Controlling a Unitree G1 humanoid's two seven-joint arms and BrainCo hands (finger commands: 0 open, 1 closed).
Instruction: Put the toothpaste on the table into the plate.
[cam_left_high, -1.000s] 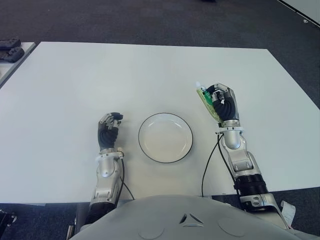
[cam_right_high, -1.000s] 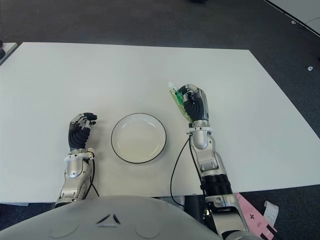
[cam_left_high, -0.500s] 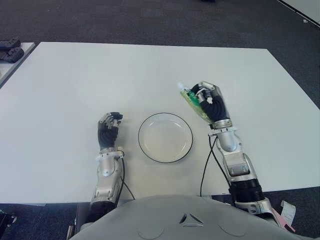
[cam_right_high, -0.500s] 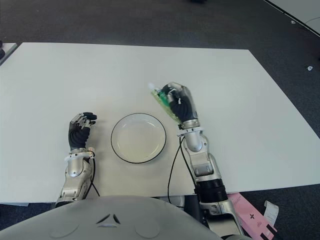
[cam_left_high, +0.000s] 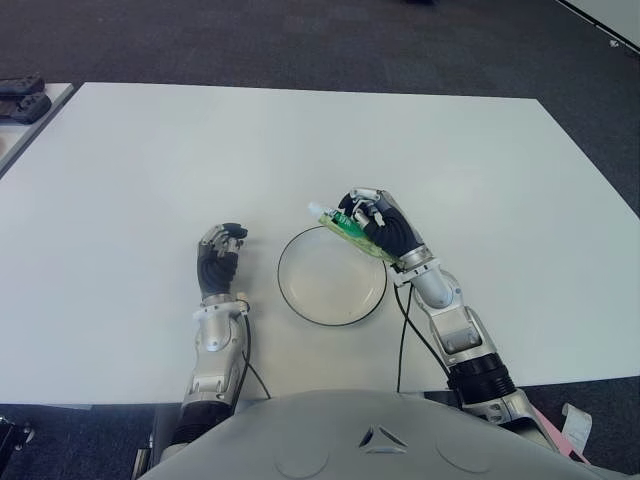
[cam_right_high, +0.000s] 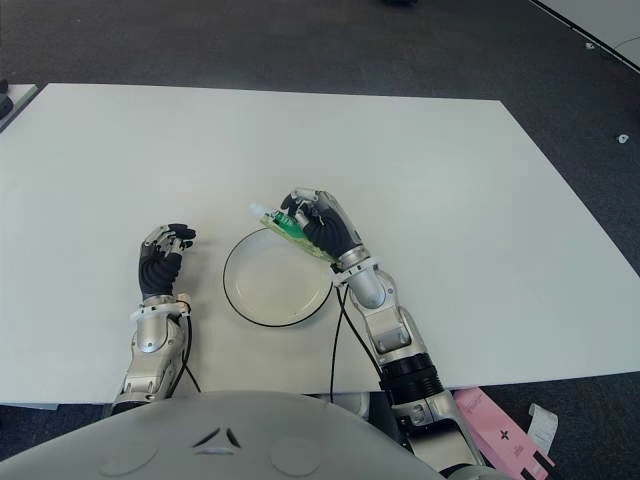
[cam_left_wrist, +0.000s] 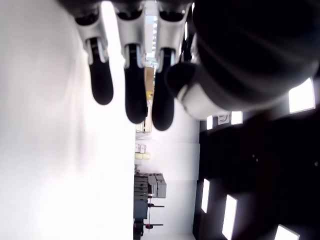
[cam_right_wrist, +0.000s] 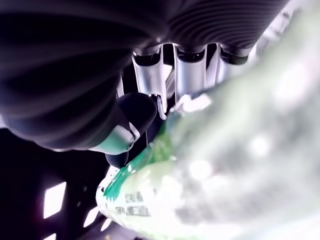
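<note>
One toothpaste (cam_left_high: 352, 228), one plate (cam_left_high: 300, 302)

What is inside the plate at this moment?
Nothing lies in the plate; its visible inside is bare. The right hand holds the toothpaste above its far right rim, hiding that edge. The left hand shows left of the plate.

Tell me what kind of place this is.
Probably an office or lab set up for robot trials: a large bare white table, dark carpet floor, and only a plate and a toothpaste tube gripped by the right robot hand.
</note>
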